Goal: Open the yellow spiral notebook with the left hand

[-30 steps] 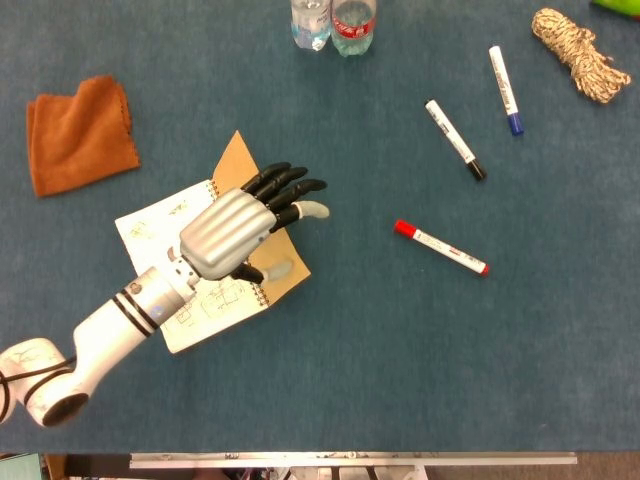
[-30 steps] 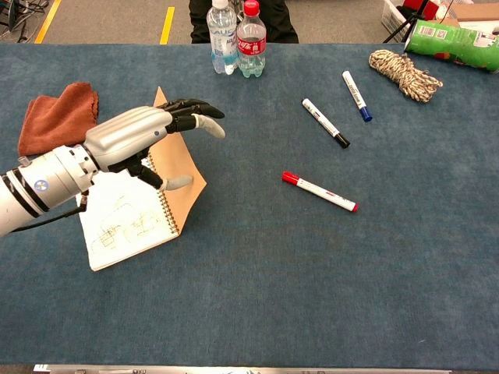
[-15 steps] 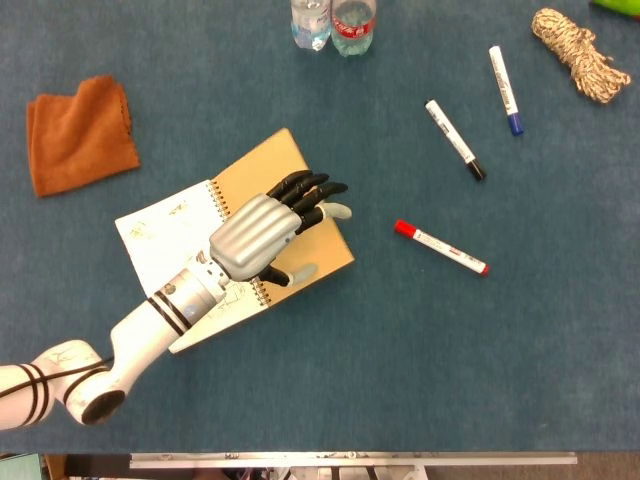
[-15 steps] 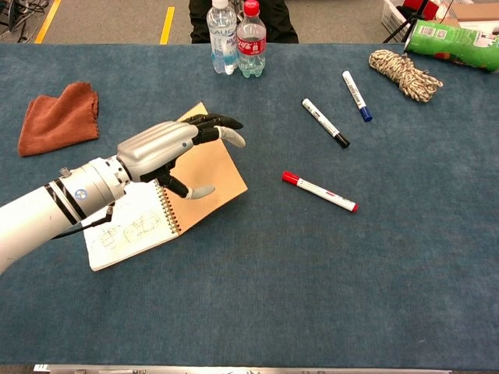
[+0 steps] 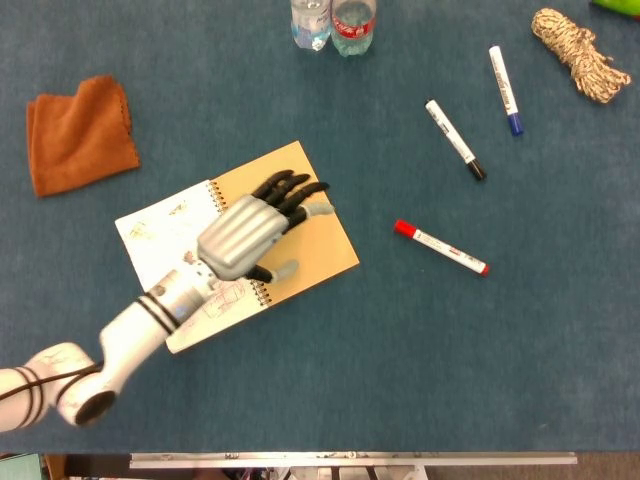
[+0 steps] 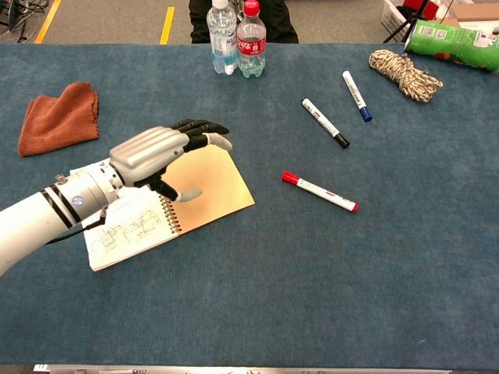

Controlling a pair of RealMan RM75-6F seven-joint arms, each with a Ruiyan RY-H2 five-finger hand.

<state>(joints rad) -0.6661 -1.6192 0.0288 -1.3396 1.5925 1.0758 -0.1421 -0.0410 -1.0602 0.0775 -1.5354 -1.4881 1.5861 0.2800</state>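
The yellow spiral notebook lies open on the blue table. Its tan cover (image 5: 322, 240) is folded flat to the right, and a white page with sketches (image 5: 165, 225) is exposed on the left. My left hand (image 5: 250, 230) hovers over the spiral and the inner edge of the cover, fingers stretched out and apart, holding nothing. In the chest view the left hand (image 6: 160, 152) sits just above the cover (image 6: 220, 187), with the sketched page (image 6: 129, 230) below the wrist. I cannot tell whether the fingertips touch the cover. The right hand is in neither view.
An orange cloth (image 5: 80, 135) lies at the far left. Two water bottles (image 5: 335, 22) stand at the back. A red-capped marker (image 5: 440, 247), a black-capped marker (image 5: 455, 139) and a blue-capped marker (image 5: 505, 90) lie to the right. A rope bundle (image 5: 580, 52) and a green can (image 6: 452, 37) sit at the back right.
The cover swung from standing upright over to flat on the table at the right. My left hand followed it down, then drew back slightly to the left.
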